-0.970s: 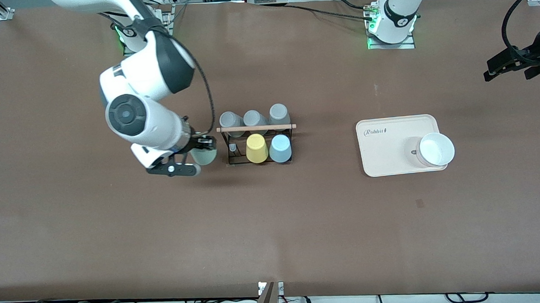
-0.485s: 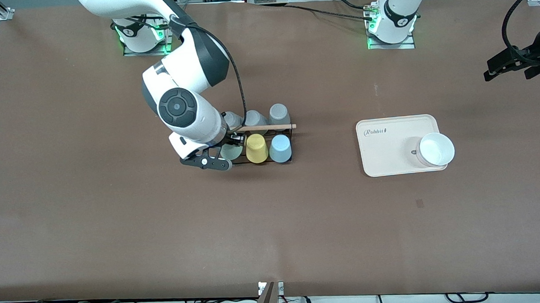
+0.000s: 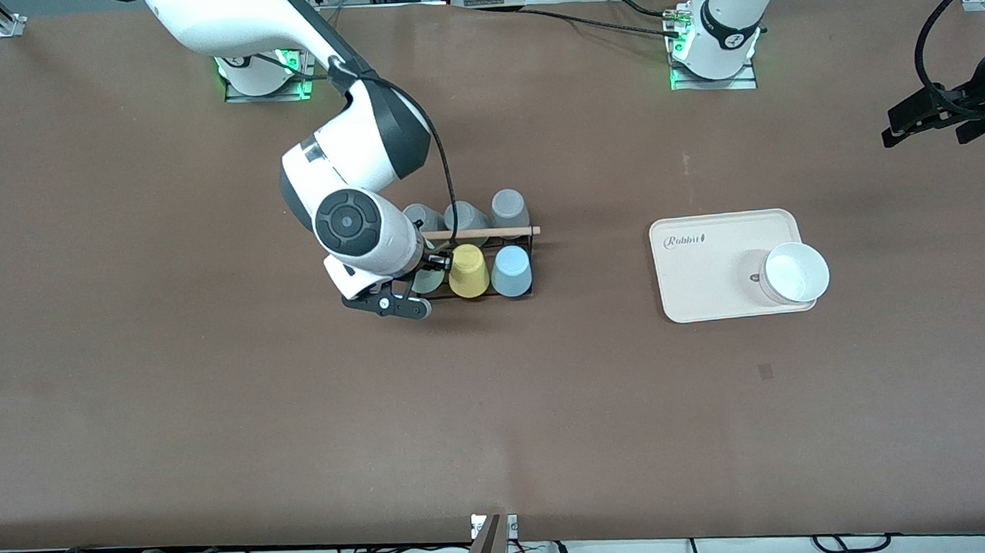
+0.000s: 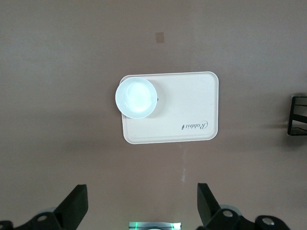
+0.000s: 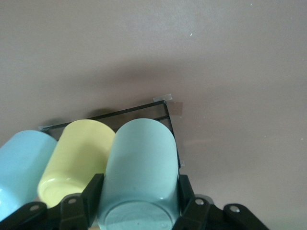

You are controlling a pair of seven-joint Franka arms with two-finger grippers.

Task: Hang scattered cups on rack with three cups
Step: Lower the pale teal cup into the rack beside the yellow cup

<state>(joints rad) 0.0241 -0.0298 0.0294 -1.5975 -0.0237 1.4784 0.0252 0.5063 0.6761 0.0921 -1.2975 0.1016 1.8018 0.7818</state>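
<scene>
While the right gripper clamps the mint cup over the rack, the last peg waits.
Nearest the camera on the rack sit the blue cup and yellow cup, upside down; the mint one hangs beside the yellow, smooth, tapered, base toward the wrist. Misaligned, its rim could catch the peg or nudge the yellow cup. The left gripper waits, spread wide, above the tray.

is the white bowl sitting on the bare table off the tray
No, the white bowl sits on the cream tray, at the corner nearest the front camera toward the left arm's end of the table.
</scene>
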